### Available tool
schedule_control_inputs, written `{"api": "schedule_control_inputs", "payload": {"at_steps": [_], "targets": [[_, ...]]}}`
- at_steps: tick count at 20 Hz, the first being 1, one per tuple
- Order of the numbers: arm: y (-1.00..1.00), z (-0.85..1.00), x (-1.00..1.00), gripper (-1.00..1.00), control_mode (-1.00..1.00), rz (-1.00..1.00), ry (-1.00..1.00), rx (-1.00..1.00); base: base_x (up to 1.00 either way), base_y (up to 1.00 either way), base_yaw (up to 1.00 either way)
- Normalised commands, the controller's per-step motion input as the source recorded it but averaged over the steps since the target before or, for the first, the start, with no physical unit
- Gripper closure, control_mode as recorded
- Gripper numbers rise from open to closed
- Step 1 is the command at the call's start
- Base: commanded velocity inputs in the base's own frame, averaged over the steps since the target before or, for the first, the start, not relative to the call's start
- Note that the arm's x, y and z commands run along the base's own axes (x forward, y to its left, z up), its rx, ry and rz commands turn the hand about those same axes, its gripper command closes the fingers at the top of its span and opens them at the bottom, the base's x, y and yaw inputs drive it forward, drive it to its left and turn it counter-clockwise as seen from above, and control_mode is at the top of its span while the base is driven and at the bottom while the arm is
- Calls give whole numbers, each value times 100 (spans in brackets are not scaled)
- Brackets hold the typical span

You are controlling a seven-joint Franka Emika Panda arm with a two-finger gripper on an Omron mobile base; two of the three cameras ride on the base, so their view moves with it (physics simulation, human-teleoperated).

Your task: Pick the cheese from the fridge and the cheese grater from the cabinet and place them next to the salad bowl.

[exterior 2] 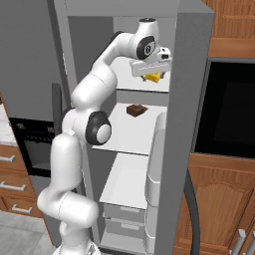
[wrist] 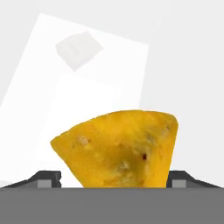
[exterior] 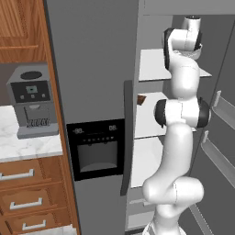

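The fridge [exterior: 92, 69] stands with its right side open and white shelves showing. On the upper shelf [exterior 2: 124, 82] lies the cheese [exterior 2: 155, 77], a small yellow-orange wedge. My gripper [exterior 2: 151, 73] reaches in at that shelf and straddles the wedge. In the hand view the cheese [wrist: 118, 148] sits close up between the two dark fingertips [wrist: 49, 178], with a small gap on the left only; the gripper [wrist: 113, 180] stands open around it. The cheese grater, the cabinet and the salad bowl are out of view.
A small brown block [exterior 2: 136, 110] lies on the middle shelf, below the hand. The fridge wall [exterior 2: 191, 99] is close on the gripper's right. The open door with its bins [exterior: 220, 110] hangs at the right. A coffee machine [exterior: 31, 98] stands on the left counter above wooden drawers [exterior: 27, 202].
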Motion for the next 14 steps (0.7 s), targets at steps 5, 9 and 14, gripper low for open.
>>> {"api": "schedule_control_inputs", "payload": {"at_steps": [5,9,14], "targets": [[0,-8,0,100,-100,0,0,0,0,0,0],[0,-18,0,100,-100,0,0,7,0,0,0],[8,-7,5,100,-100,-9,-1,23,0,0,0]]}}
